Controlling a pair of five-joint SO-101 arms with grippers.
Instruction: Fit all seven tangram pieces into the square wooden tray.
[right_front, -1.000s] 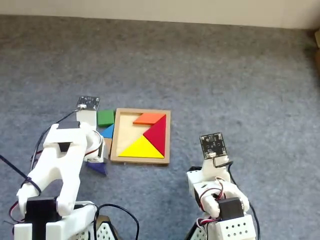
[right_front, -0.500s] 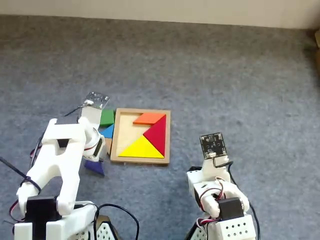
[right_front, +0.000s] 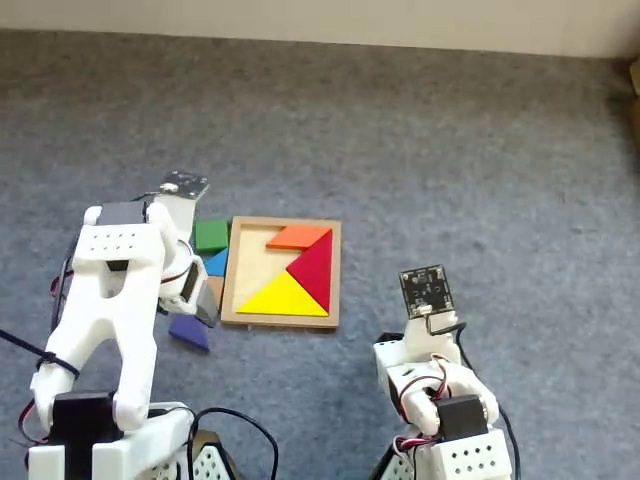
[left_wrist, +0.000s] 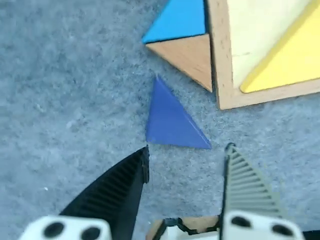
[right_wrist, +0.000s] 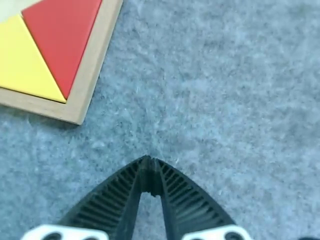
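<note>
High view looks down on a grey carpet (right_front: 450, 150) with the tray (right_front: 280, 321) lying flat between the two arms; three pieces sit inside it: an orange piece (right_front: 298, 237) along the far edge, a red triangle (right_front: 314, 268) against the side toward the right arm (right_front: 435, 395), and a yellow triangle (right_front: 284, 297) along the near edge, with the red one touching both others; the tray's pale floor shows bare on the side toward the left arm (right_front: 115, 290); four pieces lie on the carpet outside that side: a green square (right_front: 211, 236) just beside the far corner, a light blue triangle (right_front: 216, 263) nearer the arms and touching the rim, a tan triangle (left_wrist: 187, 56) touching both the light blue one and the rim, and a dark blue triangle (left_wrist: 170, 122) a little apart from the tray's near corner; the left gripper (left_wrist: 187, 149) hangs above the carpet with its jaws spread wide and nothing between them, its fingertips just short of the dark blue triangle; the right gripper (right_wrist: 150, 162) sits close to its own base, over carpet near the tray's other near corner, its jaws pressed together at the tips and holding nothing.
</note>
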